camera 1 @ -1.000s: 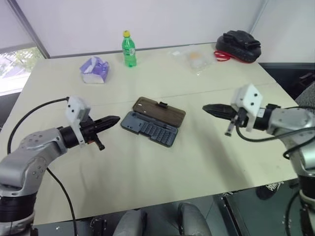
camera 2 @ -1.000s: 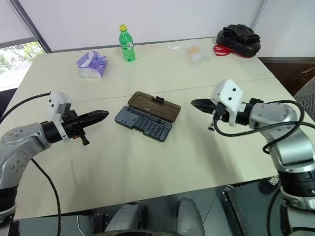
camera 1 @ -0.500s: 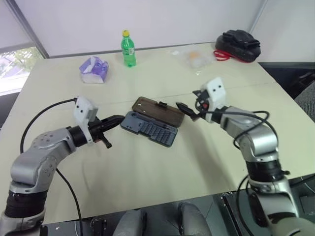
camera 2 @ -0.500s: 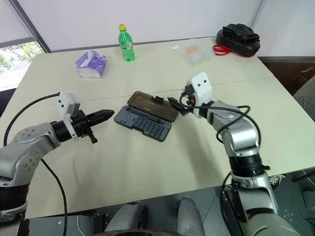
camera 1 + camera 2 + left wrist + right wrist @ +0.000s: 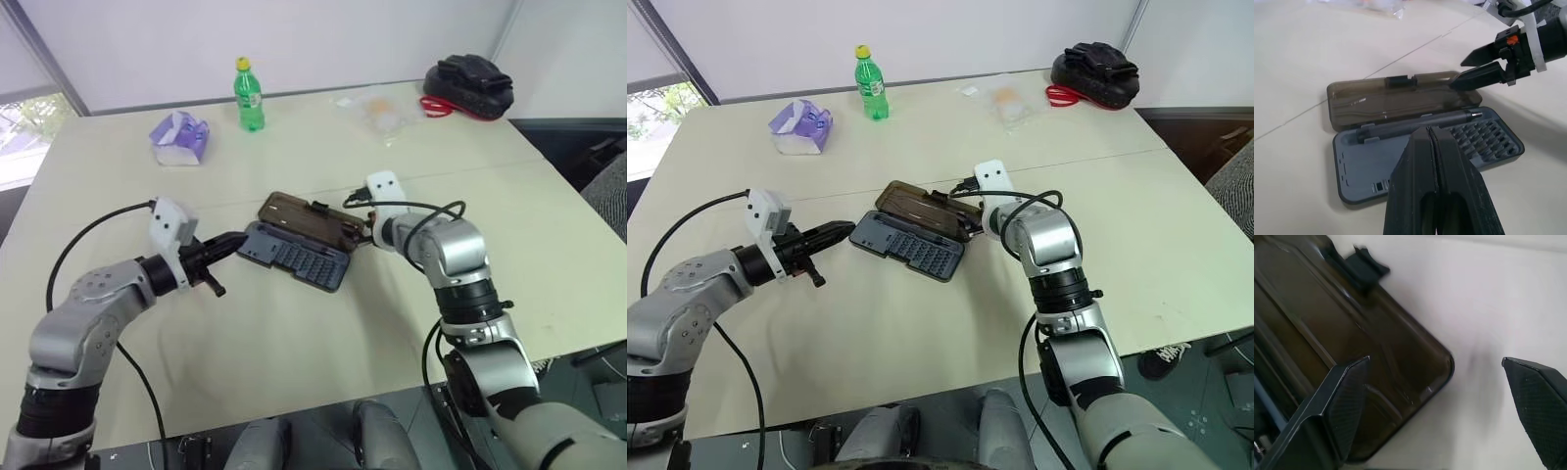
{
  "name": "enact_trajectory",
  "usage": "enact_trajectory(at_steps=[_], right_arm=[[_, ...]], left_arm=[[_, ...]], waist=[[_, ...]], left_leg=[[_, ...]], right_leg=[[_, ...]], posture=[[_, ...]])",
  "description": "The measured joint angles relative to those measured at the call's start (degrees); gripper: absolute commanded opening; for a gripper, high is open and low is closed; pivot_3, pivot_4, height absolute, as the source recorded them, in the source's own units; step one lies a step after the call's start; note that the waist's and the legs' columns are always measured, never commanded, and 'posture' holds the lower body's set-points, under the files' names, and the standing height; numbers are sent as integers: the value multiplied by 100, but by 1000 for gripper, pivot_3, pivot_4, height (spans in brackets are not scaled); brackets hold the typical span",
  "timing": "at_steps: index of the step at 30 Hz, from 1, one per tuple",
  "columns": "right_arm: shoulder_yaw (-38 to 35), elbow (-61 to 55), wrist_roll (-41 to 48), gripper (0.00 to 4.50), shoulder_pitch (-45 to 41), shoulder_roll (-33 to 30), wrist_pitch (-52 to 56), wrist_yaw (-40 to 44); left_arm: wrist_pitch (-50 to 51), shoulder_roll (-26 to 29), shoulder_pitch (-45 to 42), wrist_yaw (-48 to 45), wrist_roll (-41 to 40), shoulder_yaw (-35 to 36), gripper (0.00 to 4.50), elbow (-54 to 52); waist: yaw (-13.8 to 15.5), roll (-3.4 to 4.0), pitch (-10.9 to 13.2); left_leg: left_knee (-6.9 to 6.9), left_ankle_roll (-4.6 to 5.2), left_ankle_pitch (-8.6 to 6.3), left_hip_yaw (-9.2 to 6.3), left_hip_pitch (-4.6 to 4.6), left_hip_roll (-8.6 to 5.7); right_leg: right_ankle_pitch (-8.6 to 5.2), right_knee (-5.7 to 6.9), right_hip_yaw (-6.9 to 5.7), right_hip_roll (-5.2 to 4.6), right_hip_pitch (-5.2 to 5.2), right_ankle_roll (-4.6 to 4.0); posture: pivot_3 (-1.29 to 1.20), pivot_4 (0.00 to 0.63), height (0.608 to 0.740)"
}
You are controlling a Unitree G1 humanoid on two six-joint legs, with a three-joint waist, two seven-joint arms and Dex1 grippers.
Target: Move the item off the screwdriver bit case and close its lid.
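The screwdriver bit case (image 5: 294,260) lies open mid-table, its blue-grey base holding rows of dark bits and a grey driver handle (image 5: 1415,125). Its smoky-brown lid (image 5: 309,217) lies flat behind the base, black latch tab (image 5: 1364,262) on the far edge. My right gripper (image 5: 360,235) is open, its fingers straddling the lid's right corner (image 5: 1436,361), one finger (image 5: 1347,406) over the lid. My left gripper (image 5: 233,241) is shut and empty, its tip at the base's left end (image 5: 1429,129). The item is in view.
Along the table's far side stand a green bottle (image 5: 247,93), a purple tissue pack (image 5: 178,137), a clear plastic bag (image 5: 377,108) and a black bag with a red cord (image 5: 468,76). Bare tabletop surrounds the case.
My right gripper has opened and swung in and down from the right to the lid's right corner. The left gripper has stayed put at the base's left end.
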Motion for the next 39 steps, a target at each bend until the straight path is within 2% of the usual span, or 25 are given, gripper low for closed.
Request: enact_trajectory(at_steps=[2, 5, 9, 11, 12, 13, 30, 37, 38, 39], right_arm=[[96, 46, -89, 4465, -28, 3, 77, -53], [72, 73, -128, 3671, -79, 84, 201, -113], [-46, 152, -132, 1571, -166, 275, 339, -222], [-166, 215, -155, 668, -257, 274, 371, -282], [-191, 243, -164, 227, -309, 271, 393, -295], [-223, 258, -172, 101, -354, 272, 396, -310], [-55, 271, -181, 101, -380, 325, 411, -250], [115, 913, -261, 101, -703, 397, 213, -136], [107, 1097, -284, 641, -793, 429, 170, -134], [81, 1337, -286, 957, -881, 476, 101, -124]], left_arm=[[-7, 0, 21, 23, 4, 1, 0, -27], [-15, 0, 70, 110, 17, 3, 0, -144], [-17, 0, 91, 146, 24, 7, 0, -216], [-17, 1, 136, 170, 44, 10, 0, -237], [-18, 1, 153, 177, 56, 10, 0, -239], [-19, 0, 176, 188, 76, 10, 0, -243], [-128, 0, 201, 246, 127, 10, 0, -270], [-143, -24, 208, 276, 173, 10, 0, -267], [-145, -35, 208, 290, 174, 10, 0, -267], [-151, -38, 215, 295, 183, 10, 0, -267]], waist=[[0, 1, 0], [-10, 1, -1], [-19, 1, -3], [-23, 2, -7], [-29, 1, -8], [-34, 1, -9], [-114, 3, -11], [-149, 0, -16], [-153, -1, -17], [-154, -2, -18]], left_leg=[[1, -1, 1, 3, -2, -1], [1, -2, 1, 2, -1, -1], [3, -4, 3, -1, 0, -1], [4, -4, 2, 1, 1, -2], [4, -4, 3, 1, 1, -2], [4, -4, 3, -1, 1, -2], [1, -4, 2, -10, 2, -1], [-5, -4, 2, 4, 24, 1], [-6, -4, 2, 4, 32, 2], [-9, -4, 2, 4, 39, 2]], right_leg=[[0, 20, 0, -1, -6, 0], [0, 22, 0, -1, -6, 0], [0, 24, -1, -1, -5, 0], [0, 24, 0, -1, -4, 0], [0, 24, -1, -1, -4, 0], [0, 24, -2, -1, -4, 0], [0, 30, -6, -1, -4, -1], [0, 31, -5, 0, 2, -1], [0, 31, -5, 0, 7, -1], [-1, 32, -5, 0, 12, -1]], posture=[[0, 150, 740], [0, 150, 740], [0, 150, 740], [0, 150, 740], [0, 150, 740], [0, 150, 740], [0, 150, 740], [0, 150, 740], [0, 150, 740], [0, 150, 740]])
